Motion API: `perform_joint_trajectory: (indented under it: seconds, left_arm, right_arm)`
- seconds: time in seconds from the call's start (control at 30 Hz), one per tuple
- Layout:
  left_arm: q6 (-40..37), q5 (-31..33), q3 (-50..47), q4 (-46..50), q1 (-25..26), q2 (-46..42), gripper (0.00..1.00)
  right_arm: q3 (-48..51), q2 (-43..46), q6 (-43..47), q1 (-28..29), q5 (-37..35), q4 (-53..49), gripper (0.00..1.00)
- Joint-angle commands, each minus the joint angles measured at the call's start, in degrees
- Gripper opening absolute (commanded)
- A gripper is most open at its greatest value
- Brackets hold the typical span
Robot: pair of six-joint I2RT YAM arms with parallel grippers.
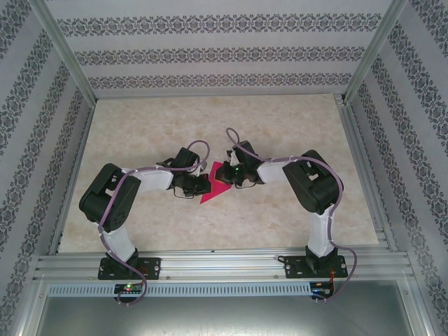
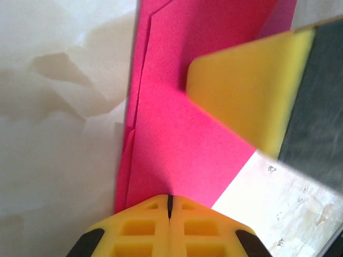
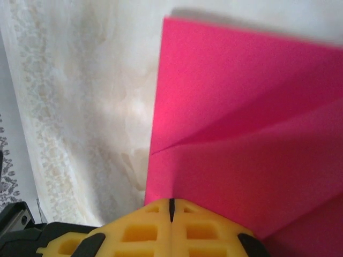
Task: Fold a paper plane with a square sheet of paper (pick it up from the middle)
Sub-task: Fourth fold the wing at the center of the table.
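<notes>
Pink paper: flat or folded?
Folded. The pink paper shows a diagonal crease with layers overlapping; from above it comes to a point.

We find bare table [image 1: 140, 133] open all round; only the centre is crowded, where the left gripper [image 1: 206, 184] and right gripper [image 1: 229, 175] meet over the pink paper [image 1: 214, 194].

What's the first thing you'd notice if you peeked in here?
The bright pink paper jumps out first, lying in the middle of the pale marbled table with slanted creases folded into it. Next you'd notice the two black-and-white arms bending in towards it, with the left tool and the right tool shut at opposite edges of the paper. The patterned walls all around stand out too.
</notes>
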State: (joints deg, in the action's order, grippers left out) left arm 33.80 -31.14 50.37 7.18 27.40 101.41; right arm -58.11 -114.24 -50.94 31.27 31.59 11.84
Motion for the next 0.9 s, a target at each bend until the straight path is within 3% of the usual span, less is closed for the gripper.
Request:
perform_joint_trajectory:
  seconds: [0.0,0.2,0.57,0.77,0.87]
  left_arm:
    - [-1.9,4.0,-3.4,9.6,0.1,1.5,0.0]
    - [-2.3,3.3,-3.1,9.7,0.2,1.9,0.0]
    - [-1.8,2.5,-3.6,9.1,0.1,1.6,0.0]
    - [-2.0,2.4,-3.3,9.4,0.2,1.6,0.0]
    - [-1.8,2.3,-3.3,9.2,0.1,1.5,0.0]
  right_arm:
    - [0.6,-2.3,2.3,-5.1,-6.9,-0.8,0.01]
    - [-3.4,-3.9,4.7,-9.6,-7.5,-6.7,0.03]
    - [-8.1,1.9,9.3,-10.8,-6.6,-12.3,0.06]
    - [-5.8,7.7,8.7,-8.2,-4.8,-12.0,0.07]
    - [-2.8,7.5,4.6,-5.8,-2.0,-6.6,0.07]
